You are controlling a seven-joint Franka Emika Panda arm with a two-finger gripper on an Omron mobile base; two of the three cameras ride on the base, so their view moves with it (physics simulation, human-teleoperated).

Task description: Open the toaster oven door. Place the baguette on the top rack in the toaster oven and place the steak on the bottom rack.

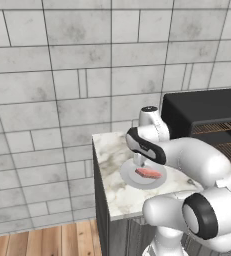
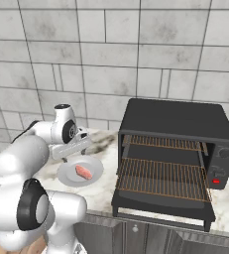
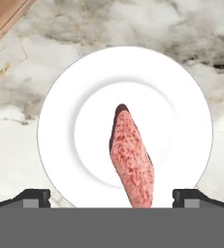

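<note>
One steak (image 3: pixel 132 160), pink-red and flat, lies on one white plate (image 3: pixel 65 111) on the marble counter (image 2: pixel 103 186). One toaster oven (image 2: pixel 178 121), black, stands on the same counter at 3 o'clock of the plate in the right base view. One toaster oven door (image 2: pixel 160 203) is folded down flat at the front. Two copper-brown wire racks are counted inside, an upper rack (image 2: pixel 163 143) and a lower rack (image 2: pixel 160 178), both bare. One red light (image 2: pixel 215 181) sits on the side control panel.

The right base view gives the whole oven with door, racks and panel; the left base view cuts the oven (image 1: pixel 202 112) at its right edge and gives the steak (image 1: pixel 148 173) on the plate (image 1: pixel 132 180) under the arm's wrist. The hand view gives the steak's mottled surface close up.

In the hand view the two fingers (image 3: pixel 33 197) stand wide apart at 7 and 5 o'clock, holding nothing; the steak's near end lies between them, touching neither.
</note>
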